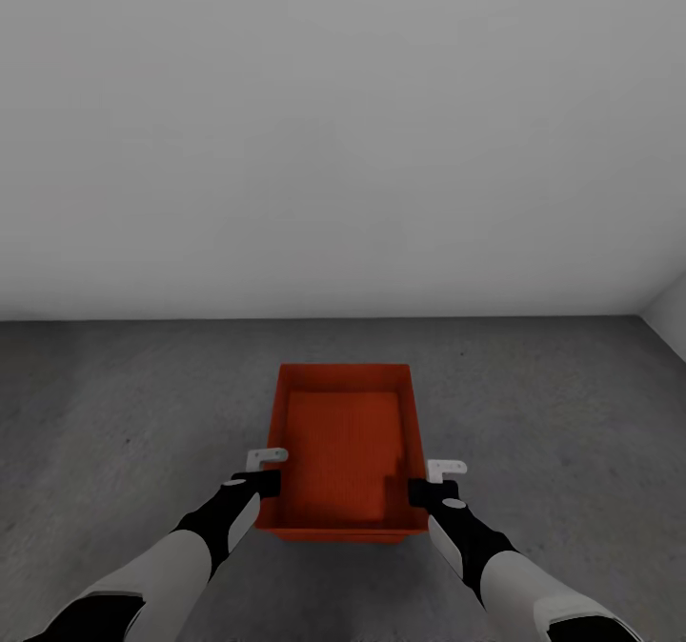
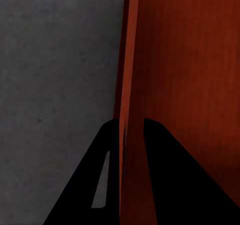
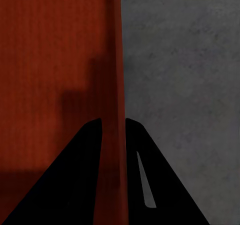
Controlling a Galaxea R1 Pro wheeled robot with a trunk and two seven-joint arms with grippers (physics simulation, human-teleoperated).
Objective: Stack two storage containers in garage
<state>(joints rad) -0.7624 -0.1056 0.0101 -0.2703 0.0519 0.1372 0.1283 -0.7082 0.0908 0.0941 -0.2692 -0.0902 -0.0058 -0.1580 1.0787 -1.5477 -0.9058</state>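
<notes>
A plain grey-white wall [image 1: 343, 128] meets a dark grey, mottled concrete floor [image 1: 114, 413]. A red-orange rectangular open-top plastic storage container [image 1: 345, 451] sits at 6 o'clock in the head view, between both arms. The left gripper [image 1: 265, 471] grasps its 9 o'clock wall, one finger on each face. The right gripper [image 1: 429, 482] grasps its 3 o'clock wall likewise.

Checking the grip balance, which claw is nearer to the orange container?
Neither: both touch it. The left claw pinches the storage container's left wall, the right claw pinches its right wall, both near the robot-side end.
</notes>
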